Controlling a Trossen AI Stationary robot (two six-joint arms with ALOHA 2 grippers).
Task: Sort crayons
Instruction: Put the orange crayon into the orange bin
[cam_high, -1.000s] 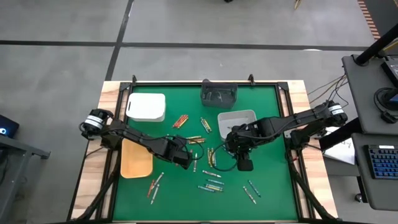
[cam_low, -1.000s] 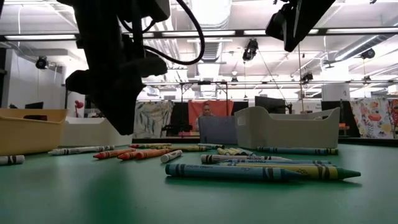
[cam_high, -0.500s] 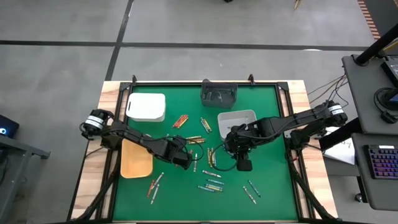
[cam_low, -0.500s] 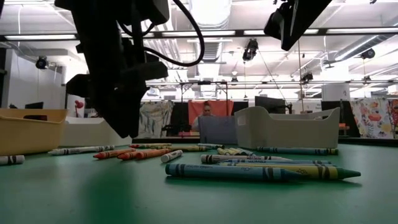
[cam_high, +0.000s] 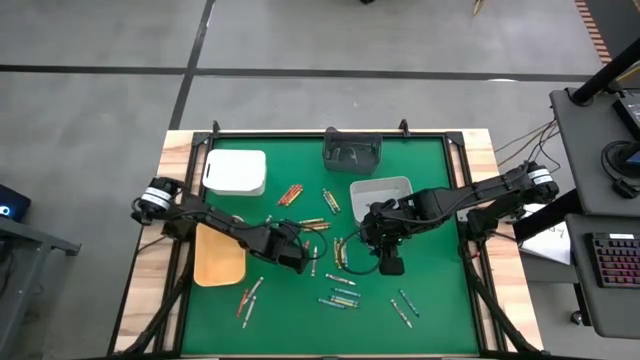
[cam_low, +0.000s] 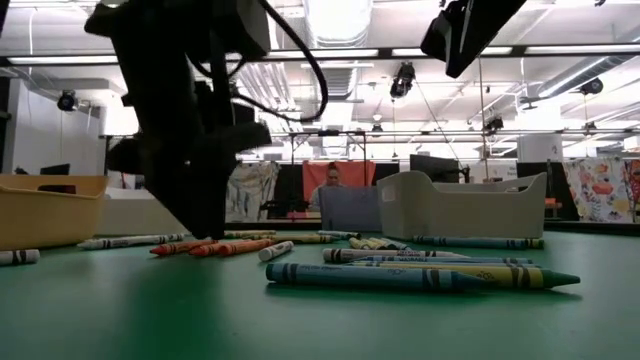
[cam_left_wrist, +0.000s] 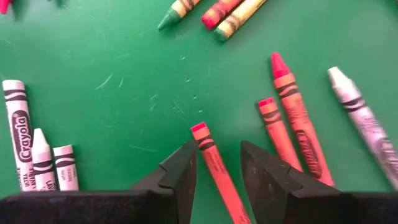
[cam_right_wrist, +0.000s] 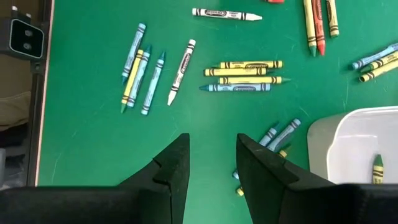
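The left claw (cam_left_wrist: 217, 177) sits low on the green tabletop (cam_left_wrist: 124, 112), jaws narrowly parted astride a red-orange crayon (cam_left_wrist: 217, 171) (apparently lining up a pick), while the right claw (cam_right_wrist: 211, 168) hovers open above scattered blue and yellow crayons (cam_right_wrist: 242, 74).

Crayons (cam_high: 340, 295) in red-orange, yellow, blue-green and white are scattered flat in small clusters across the green surface (cam_high: 420, 320); one green crayon (cam_right_wrist: 377, 168) lies in a white tray (cam_right_wrist: 348, 134).

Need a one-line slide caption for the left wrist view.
Left gripper, open, straddles a red-orange crayon on the green mat.
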